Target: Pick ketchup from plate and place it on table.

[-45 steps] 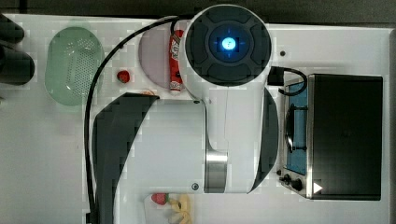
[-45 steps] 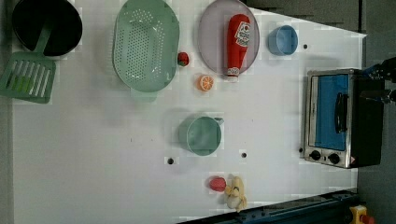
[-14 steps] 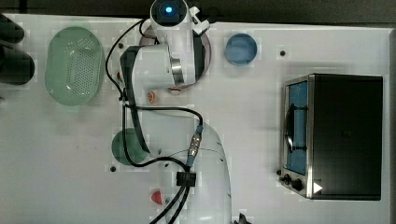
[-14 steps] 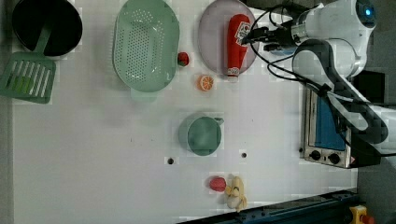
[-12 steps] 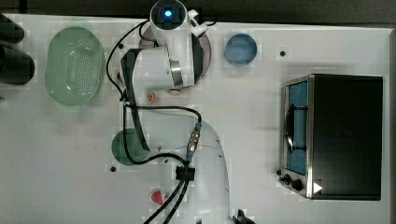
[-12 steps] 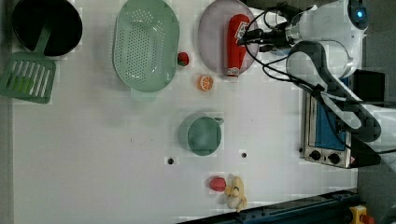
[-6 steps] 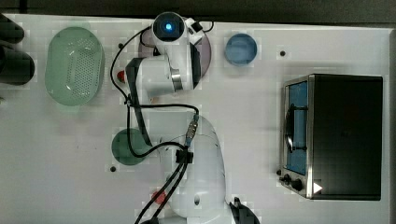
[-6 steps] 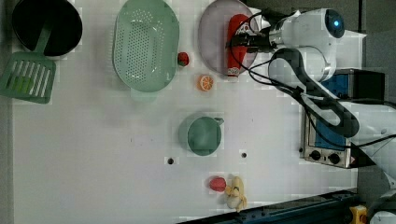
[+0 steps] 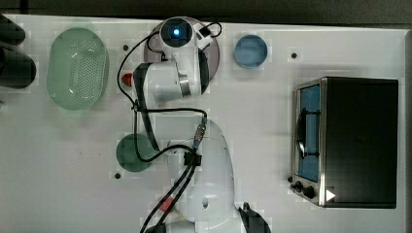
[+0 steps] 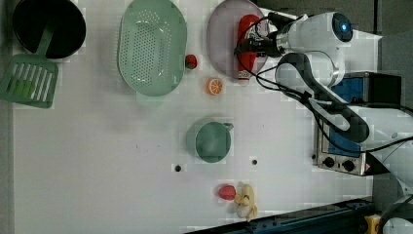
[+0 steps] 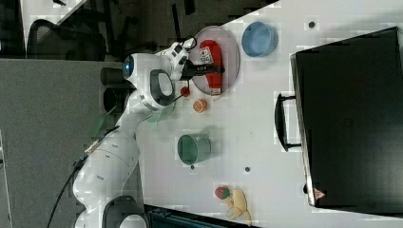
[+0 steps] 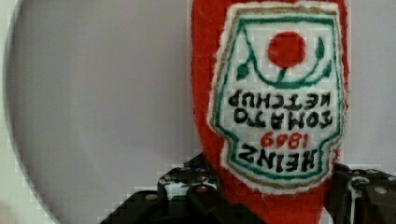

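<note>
Red and fuzzy, the ketchup (image 12: 268, 93) sits between my two fingers (image 12: 187, 186), one on each side. I cannot tell if they squeeze it. It lies flat on the plate (image 12: 93, 93). Far past it, the white table (image 10: 97, 161) spreads out.

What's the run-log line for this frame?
phase: grasping | gripper: straddling ketchup, fingers either side | ketchup: lying on plate | table: placement pending

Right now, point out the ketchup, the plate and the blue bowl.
ketchup (image 10: 247, 30): left view, on its red body.
plate (image 10: 221, 39): left view, bare surface beside the bottle.
blue bowl (image 9: 250, 50): top view, on its inside.
</note>
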### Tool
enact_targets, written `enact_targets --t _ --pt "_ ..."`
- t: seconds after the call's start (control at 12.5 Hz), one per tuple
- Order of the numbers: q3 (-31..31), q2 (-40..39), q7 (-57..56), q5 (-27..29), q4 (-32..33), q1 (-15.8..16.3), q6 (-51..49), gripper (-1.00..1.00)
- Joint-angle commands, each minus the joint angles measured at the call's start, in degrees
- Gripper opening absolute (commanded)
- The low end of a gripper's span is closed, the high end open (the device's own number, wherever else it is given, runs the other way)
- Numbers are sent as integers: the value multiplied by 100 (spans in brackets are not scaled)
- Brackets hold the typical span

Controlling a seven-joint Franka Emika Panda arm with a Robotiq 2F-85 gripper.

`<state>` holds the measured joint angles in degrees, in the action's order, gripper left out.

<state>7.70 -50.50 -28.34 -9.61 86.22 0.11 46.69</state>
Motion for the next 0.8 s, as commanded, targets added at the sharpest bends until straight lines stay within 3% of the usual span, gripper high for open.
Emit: enact_targets --t 0.08,0.48,0.8 --pt "-7 330 -169 27 -164 -19 39 19" --pt "-3 1031 -127 47 -499 -95 -977 19" --pt "-5 1849 -128 118 -323 -264 -1587 19"
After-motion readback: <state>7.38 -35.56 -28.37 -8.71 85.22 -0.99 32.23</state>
